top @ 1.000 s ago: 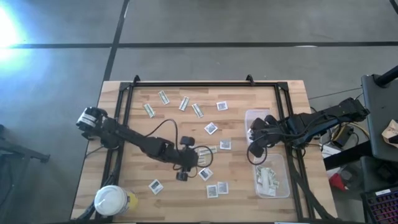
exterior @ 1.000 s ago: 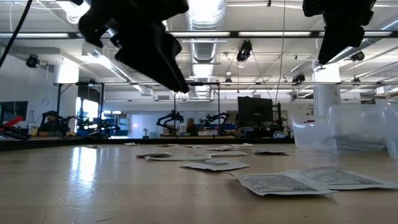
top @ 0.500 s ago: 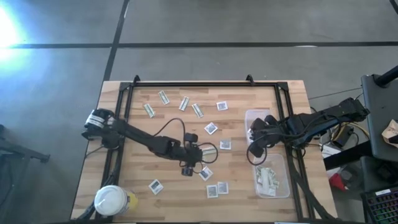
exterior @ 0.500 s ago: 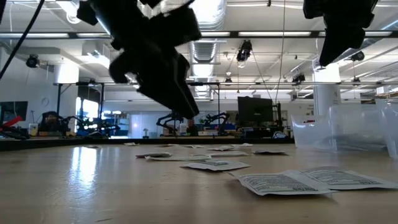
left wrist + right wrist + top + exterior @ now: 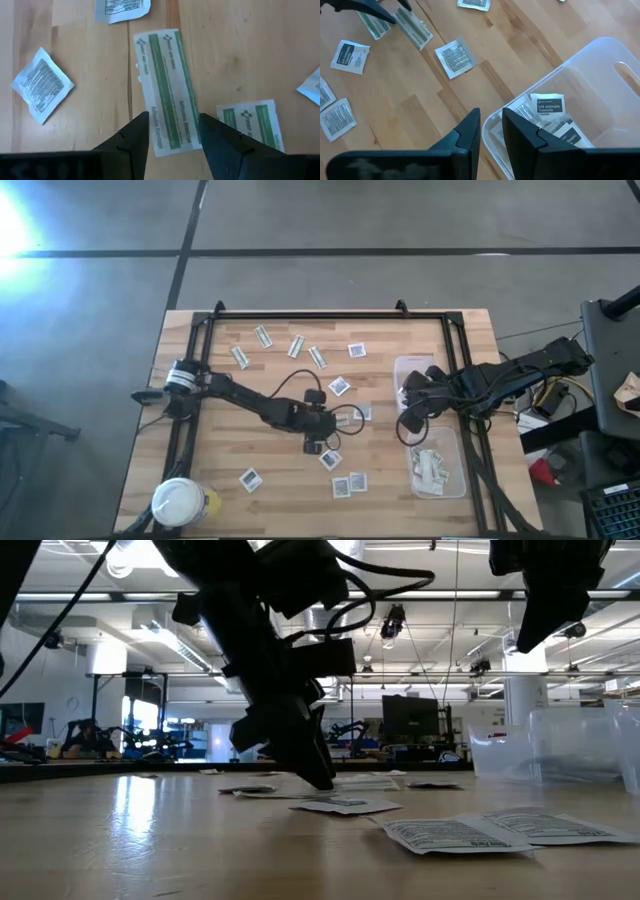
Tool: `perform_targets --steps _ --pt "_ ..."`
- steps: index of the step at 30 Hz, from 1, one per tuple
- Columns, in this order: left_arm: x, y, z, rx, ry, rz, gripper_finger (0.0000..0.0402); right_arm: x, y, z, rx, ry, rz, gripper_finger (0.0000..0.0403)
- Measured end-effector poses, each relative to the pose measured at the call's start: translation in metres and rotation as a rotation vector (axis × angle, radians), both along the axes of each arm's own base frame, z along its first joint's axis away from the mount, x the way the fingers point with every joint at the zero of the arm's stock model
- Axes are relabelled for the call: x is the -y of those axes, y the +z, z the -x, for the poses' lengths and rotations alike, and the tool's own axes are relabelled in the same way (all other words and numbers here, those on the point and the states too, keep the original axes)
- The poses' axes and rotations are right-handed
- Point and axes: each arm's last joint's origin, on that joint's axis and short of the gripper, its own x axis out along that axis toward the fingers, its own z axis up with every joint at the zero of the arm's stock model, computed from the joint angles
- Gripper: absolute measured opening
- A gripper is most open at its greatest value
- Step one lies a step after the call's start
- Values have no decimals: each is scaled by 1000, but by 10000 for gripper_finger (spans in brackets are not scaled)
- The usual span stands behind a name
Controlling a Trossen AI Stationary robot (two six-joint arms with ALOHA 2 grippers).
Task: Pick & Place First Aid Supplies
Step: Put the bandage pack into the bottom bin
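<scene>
Shiny wooden table (image 5: pixel 280 480), clear glossy plastic tub (image 5: pixel 600 70).

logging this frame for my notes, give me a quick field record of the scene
left pincer: open, down at the table, fingers either side of a green strip
right pincer: over the rim of a clear tub, holding nothing visible
tub contents: white packets
table: loose packets scattered across the wood
jar: near left corner
</scene>
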Motion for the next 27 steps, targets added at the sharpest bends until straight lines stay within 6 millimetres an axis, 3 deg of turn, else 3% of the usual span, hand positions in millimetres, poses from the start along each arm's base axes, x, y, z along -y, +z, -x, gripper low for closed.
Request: perform_targets --steps 20,27 --pt "-26 -14 -2 -84 68 182 163 0 -1 0 0 -2 -2 60" --pt "-25 -16 -1 -97 67 183 109 0 -1 0 -1 -2 -1 68"
